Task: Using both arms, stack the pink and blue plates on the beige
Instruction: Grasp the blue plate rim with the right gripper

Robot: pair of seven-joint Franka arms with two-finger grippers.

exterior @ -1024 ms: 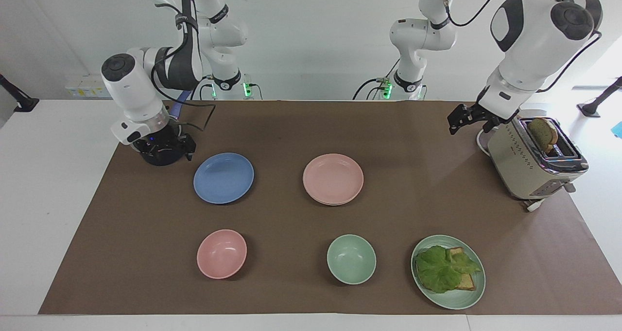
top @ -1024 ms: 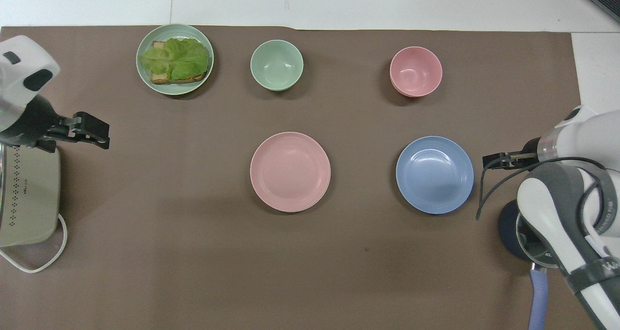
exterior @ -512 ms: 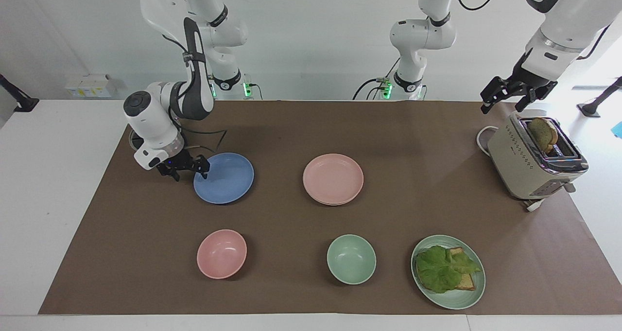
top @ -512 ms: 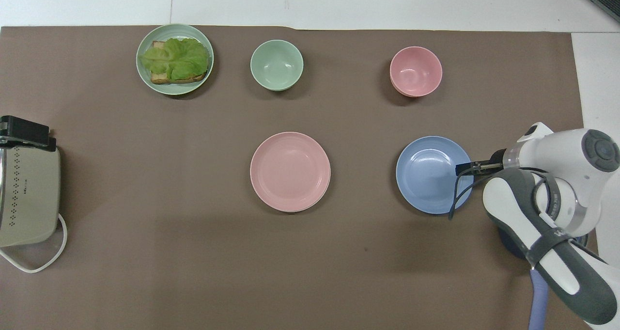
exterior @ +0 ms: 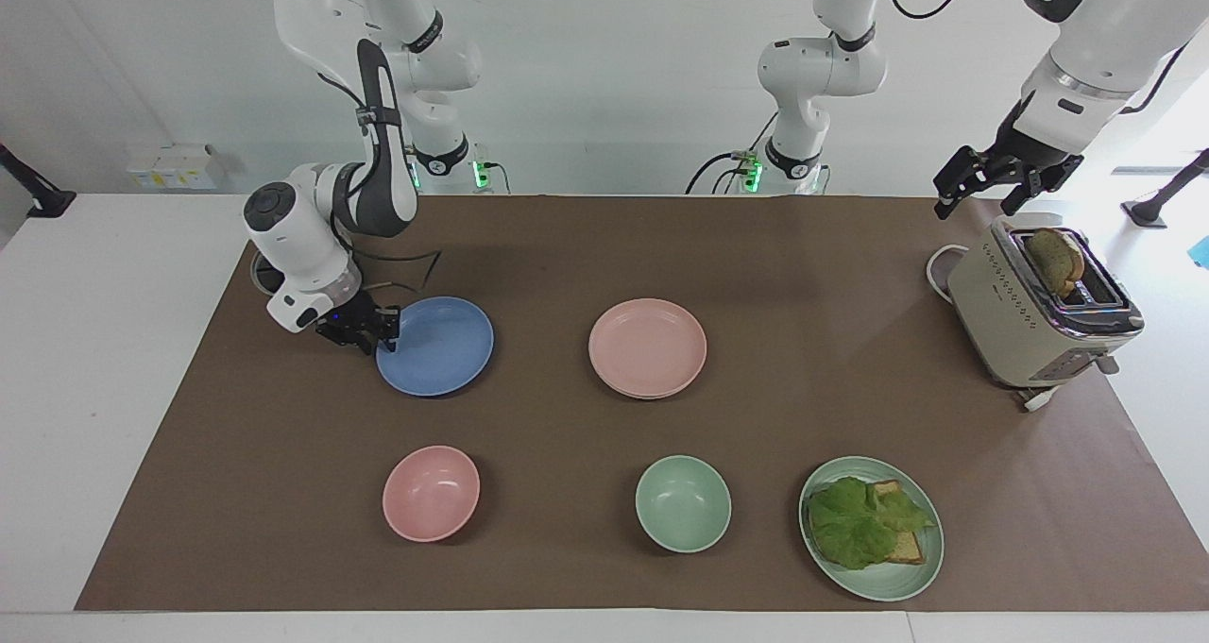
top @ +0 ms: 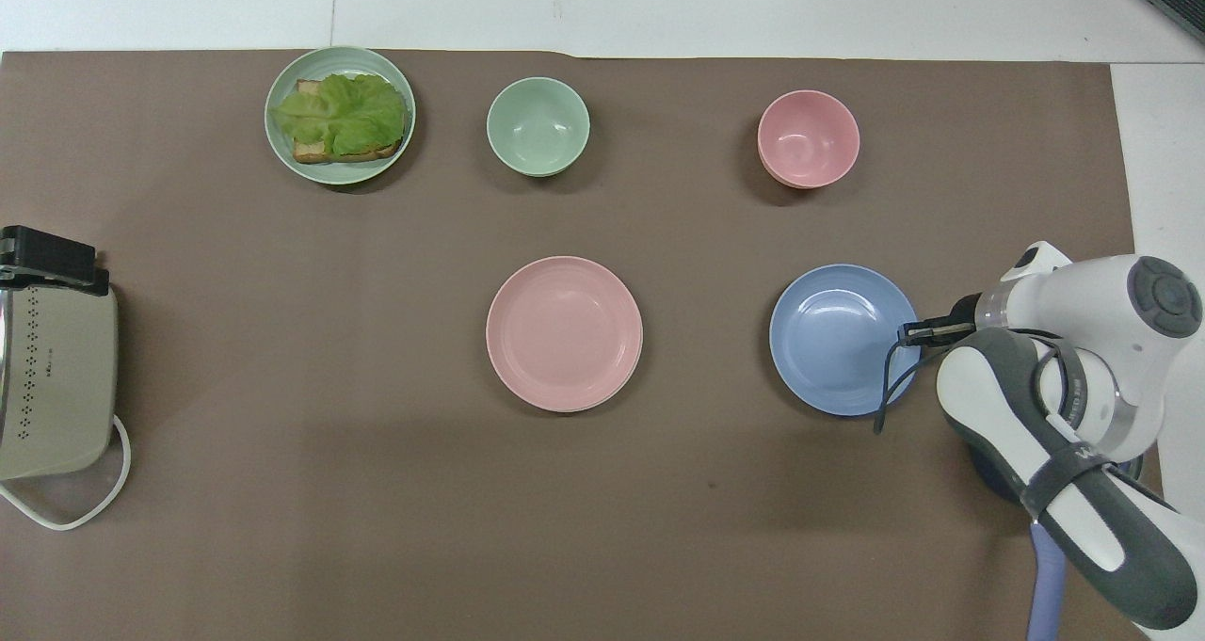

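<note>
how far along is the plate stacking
Done: the pink plate already sits on another plate whose rim shows beneath it, its colour unclear. In hand: the right gripper is at the blue plate's rim, plate still on the mat. Left: lift blue onto pink. The left gripper waits above the toaster.

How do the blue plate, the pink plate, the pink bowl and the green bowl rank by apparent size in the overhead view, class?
1. Pink plate and blue plate: they look alike, so they are not ranked apart.
2. Green bowl and pink bowl: also about equal, both clearly smaller than the plates.
</note>
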